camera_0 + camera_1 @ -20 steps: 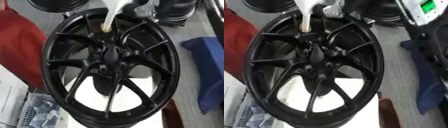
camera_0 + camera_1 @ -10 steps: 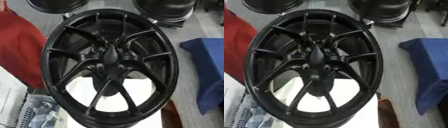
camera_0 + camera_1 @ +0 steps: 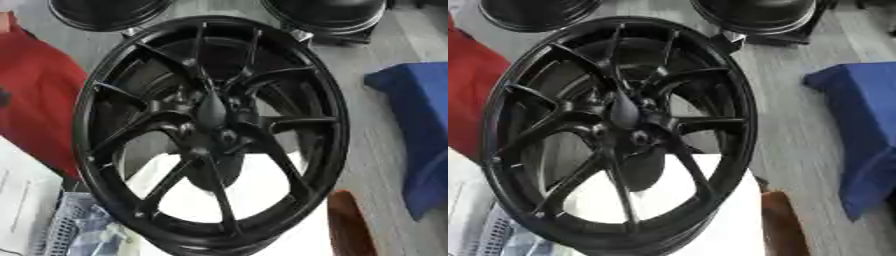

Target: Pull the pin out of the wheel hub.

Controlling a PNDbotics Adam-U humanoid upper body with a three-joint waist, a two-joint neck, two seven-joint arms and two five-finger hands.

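A large black wheel point(image 3: 210, 135) with thin spokes is seen standing tilted in the middle of both views, its rim filling most of each picture. The hub point(image 3: 213, 114) sits at the centre of the wheel, where the spokes meet, and dark bolt holes are ranged around it. No pin can be made out at the hub or among the spokes; whether one is seated in a hole cannot be told, since the hub is uniformly black. A white block point(image 3: 262, 200) is seen through the lower spokes and below the wheel, as if the wheel were propped against it. Behind the wheel, two more black wheels are laid: one point(image 3: 105, 11) at the upper left and one point(image 3: 328, 12) at the upper right, both cut off by the top edge. Left of the wheel a red cloth point(image 3: 39, 105) is spread, and right of the wheel, well apart from it, a blue cloth point(image 3: 420, 125) is lying on the grey floor point(image 3: 367, 130). Below the wheel to the left a pale basket point(image 3: 83, 230) with bluish contents is partly visible, beside a white sheet point(image 3: 22, 200). Below the wheel to the right a brown strip point(image 3: 346, 225) is seen. Neither robot hand is shown in either view, so the state of the fingers cannot be told.
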